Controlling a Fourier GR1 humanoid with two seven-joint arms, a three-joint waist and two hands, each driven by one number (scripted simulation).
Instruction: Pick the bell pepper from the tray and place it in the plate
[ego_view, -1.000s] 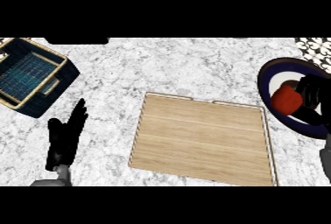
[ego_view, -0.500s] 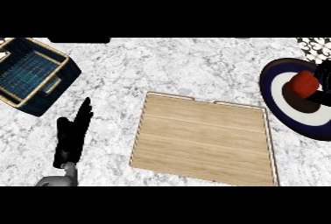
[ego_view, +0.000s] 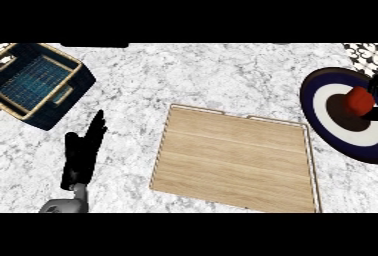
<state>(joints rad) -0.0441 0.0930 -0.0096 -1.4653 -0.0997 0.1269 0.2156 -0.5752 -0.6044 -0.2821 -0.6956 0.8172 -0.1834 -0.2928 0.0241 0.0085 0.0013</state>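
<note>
The red bell pepper (ego_view: 360, 100) is held in my right hand above the navy-and-white ringed plate (ego_view: 319, 112) at the right edge. The light wooden tray (ego_view: 236, 160) lies bare in the middle of the counter. My left hand (ego_view: 83, 150) rests open at the lower left, fingers straight and pointing up, well clear of the tray. Of my right hand (ego_view: 374, 84) only a dark sliver shows at the right edge, just above the pepper; the rest is out of view.
A dark blue basket with tan rims (ego_view: 40, 82) stands at the upper left. A patterned object (ego_view: 365, 52) peeks in at the top right corner. White marble counter (ego_view: 221, 75) stretches between basket, tray and plate.
My right hand, which was curled round the pepper over the plate, still holds it and has moved to the right. The pepper stays above the plate. The left hand has barely moved.
</note>
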